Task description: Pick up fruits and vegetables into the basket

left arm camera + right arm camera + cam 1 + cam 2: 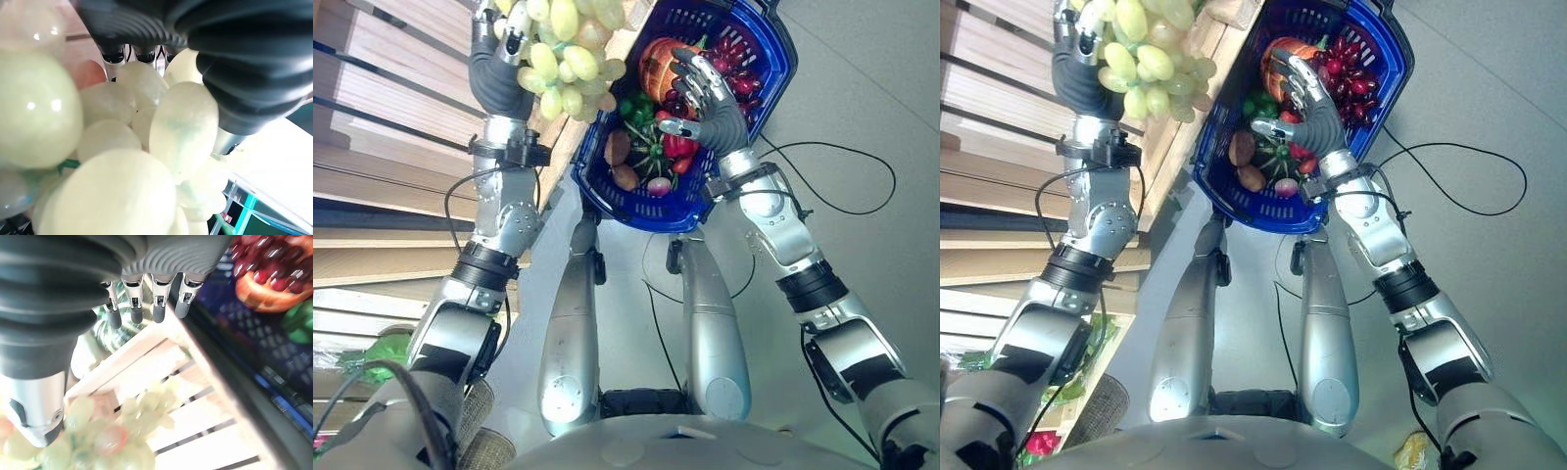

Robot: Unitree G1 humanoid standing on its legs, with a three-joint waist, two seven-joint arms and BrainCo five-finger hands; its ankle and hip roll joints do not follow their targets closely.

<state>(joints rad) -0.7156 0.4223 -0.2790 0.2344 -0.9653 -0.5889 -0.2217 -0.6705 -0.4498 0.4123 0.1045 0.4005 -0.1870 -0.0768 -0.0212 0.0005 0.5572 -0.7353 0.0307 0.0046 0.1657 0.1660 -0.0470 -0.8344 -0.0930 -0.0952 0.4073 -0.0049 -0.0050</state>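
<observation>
My left hand (497, 69) is raised at the upper left, its fingers curled round a bunch of pale green grapes (568, 49) that hangs beside the basket's left rim. Seen from the left wrist, the grapes (122, 147) press close against the palm. A blue plastic basket (646, 211) stands on the floor ahead. It holds an orange pumpkin (658, 61), dark red grapes (739, 59), a red pepper (677, 147), green vegetables (636, 108) and brown round fruit (618, 147). My right hand (710, 98) hovers over the basket's contents, open with relaxed fingers (134, 308).
Wooden slatted shelves (401, 108) run along the left, close against the basket's left side. Something green and leafy (386, 352) lies lower down on the shelving at the left. Grey floor (862, 108) spreads out to the right of the basket.
</observation>
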